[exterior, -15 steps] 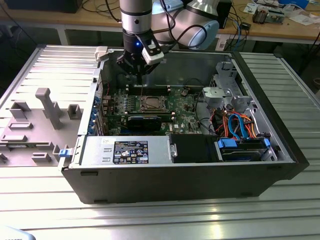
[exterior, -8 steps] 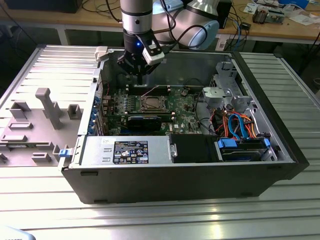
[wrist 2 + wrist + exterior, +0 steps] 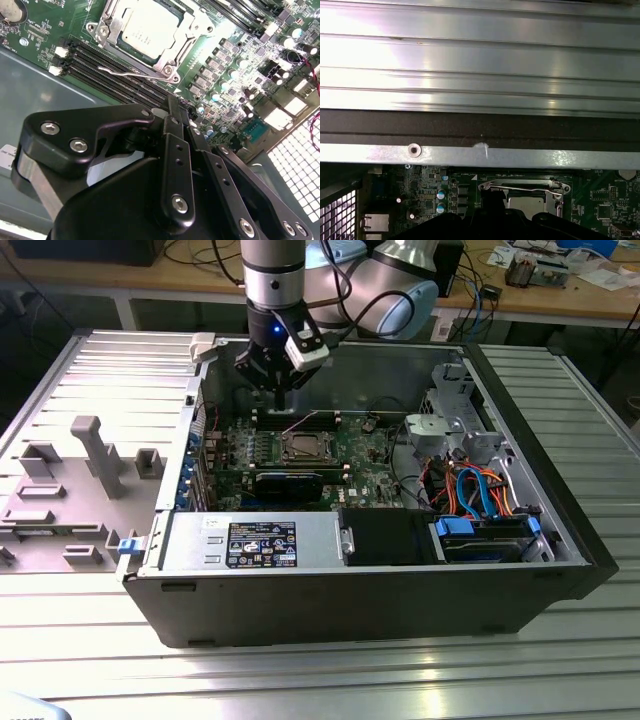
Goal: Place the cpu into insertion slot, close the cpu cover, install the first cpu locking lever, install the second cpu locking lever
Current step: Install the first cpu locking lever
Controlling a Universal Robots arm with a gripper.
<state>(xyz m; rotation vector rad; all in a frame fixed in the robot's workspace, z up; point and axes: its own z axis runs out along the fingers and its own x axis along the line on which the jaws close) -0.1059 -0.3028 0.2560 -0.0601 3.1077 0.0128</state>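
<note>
The gripper [image 3: 277, 390] is hanging over the motherboard's [image 3: 365, 455] rear edge, fingers pinched together on nothing. The cpu [image 3: 150, 27] is sitting in the insertion slot [image 3: 303, 448] under the closed cpu cover [image 3: 172, 60], a lever [image 3: 132, 73] lying alongside, probably awaiting latching.

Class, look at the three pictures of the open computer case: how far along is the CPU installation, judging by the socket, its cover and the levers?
Done: the cpu lies in the insertion slot with the cpu cover closed around it. In hand: nothing; the gripper hangs shut above the board, beside the socket. Left: one wire locking lever seems unlatched, so lever work looks unfinished; the second lever's state I cannot tell.
</note>
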